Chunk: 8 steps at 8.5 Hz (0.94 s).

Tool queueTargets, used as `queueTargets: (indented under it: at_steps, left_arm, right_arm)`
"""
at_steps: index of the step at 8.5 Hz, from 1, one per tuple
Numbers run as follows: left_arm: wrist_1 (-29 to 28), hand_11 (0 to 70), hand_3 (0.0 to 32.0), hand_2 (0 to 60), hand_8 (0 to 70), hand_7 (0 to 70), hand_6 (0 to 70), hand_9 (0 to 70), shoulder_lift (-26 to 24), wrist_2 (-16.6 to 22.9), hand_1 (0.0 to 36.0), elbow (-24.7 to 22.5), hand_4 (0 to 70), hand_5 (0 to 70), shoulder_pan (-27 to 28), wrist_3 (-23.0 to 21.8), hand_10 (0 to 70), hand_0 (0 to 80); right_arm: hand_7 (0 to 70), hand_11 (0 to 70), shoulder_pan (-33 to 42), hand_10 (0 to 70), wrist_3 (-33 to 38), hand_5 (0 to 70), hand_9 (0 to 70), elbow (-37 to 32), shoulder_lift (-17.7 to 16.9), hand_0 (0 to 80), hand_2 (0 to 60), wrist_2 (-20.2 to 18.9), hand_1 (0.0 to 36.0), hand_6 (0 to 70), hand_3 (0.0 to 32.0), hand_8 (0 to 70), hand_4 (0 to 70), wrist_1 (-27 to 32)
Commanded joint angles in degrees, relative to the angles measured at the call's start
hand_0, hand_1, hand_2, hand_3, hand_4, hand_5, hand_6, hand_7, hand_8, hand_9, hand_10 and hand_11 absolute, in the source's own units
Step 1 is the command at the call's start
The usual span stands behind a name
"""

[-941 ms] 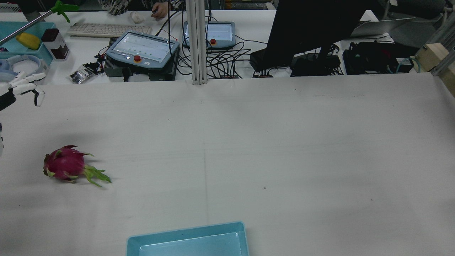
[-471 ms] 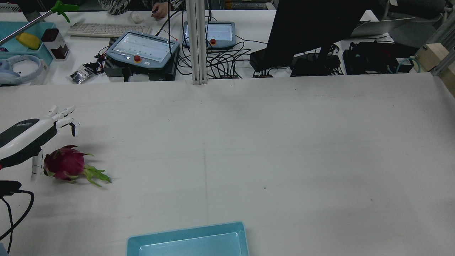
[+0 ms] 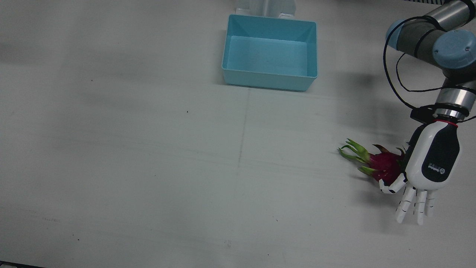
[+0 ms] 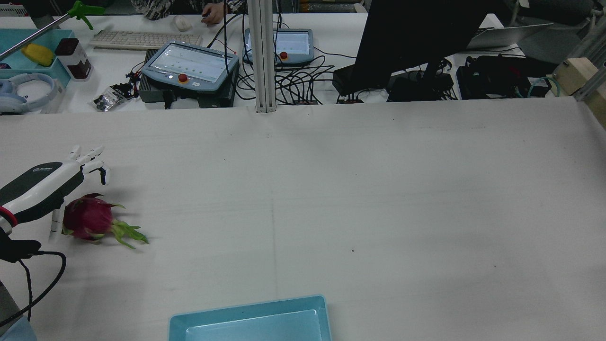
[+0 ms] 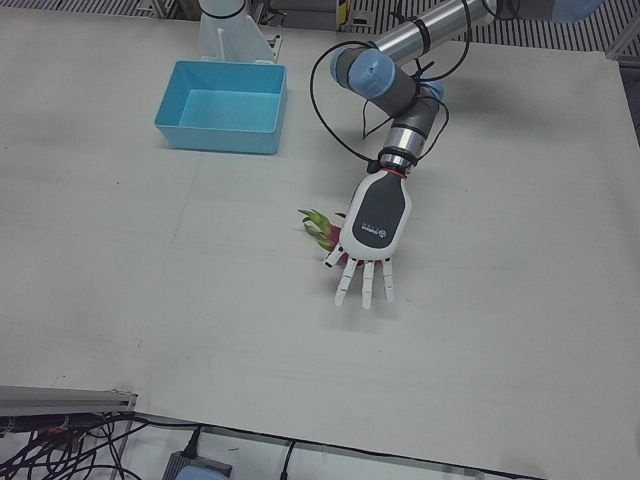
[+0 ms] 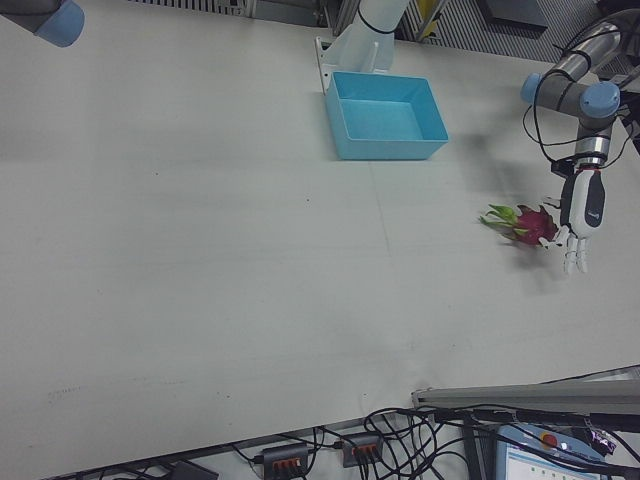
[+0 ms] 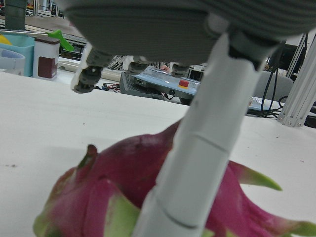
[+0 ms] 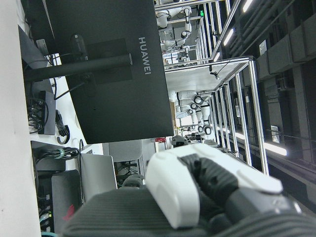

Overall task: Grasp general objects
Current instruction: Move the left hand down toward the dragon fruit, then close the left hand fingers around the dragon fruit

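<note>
Over the fruit: left hand arrived, fingers spread wide, holding nothing.
Within a second it came down over the dragon fruit, thumb beside it; closing remains. Right hand's state cannot be told.

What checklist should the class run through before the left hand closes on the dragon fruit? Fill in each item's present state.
1. Left hand positioned over the dragon fruit: ok; it overlaps the fruit's stem-side half.
2. Fingers spread, holding nothing: ok; the long fingers point straight out past the fruit.
3. Thumb placed beside the fruit: ok; it hangs down against the red skin in the left hand view.
4. Fruit lying flat on the table: ok; its green leafy tips point away from the hand.
5. Blue bin free of contents: ok.
6. Right hand out of the way: ok; it is well away from the fruit, its camera aimed at a monitor.
</note>
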Motion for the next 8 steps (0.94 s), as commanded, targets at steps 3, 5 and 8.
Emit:
queueTargets:
  at_steps: [3,5,8]
  left_arm:
    - [1.8,0.0,32.0,0.0,4.2,5.9,0.0,0.0,-0.1,-4.5,36.0,0.5,0.0,65.8,6.2,-0.1,0.0,80.0]
    - [1.8,0.0,32.0,0.0,4.4,5.3,0.0,0.0,0.0,-4.5,36.0,0.9,0.0,65.9,6.2,-0.2,0.0,80.0]
    - [1.8,0.0,32.0,0.0,7.6,7.6,0.0,0.1,0.1,-4.5,36.0,1.3,0.0,70.0,6.2,-0.2,0.0,80.0]
  right_arm:
    - [0.0,0.0,0.0,0.0,0.0,0.0,0.0,0.0,0.0,0.0,0.0,0.0,0.0,0.0,0.0,0.0,0.0,-0.1]
    - [0.0,0.0,0.0,0.0,0.0,0.0,0.0,0.0,0.0,0.0,0.0,-0.1,0.0,0.0,0.0,0.0,0.0,-0.1]
    - [0.0,0.0,0.0,0.0,0.0,0.0,0.0,0.0,0.0,0.0,0.0,-0.1,0.0,0.0,0.0,0.0,0.0,-0.1]
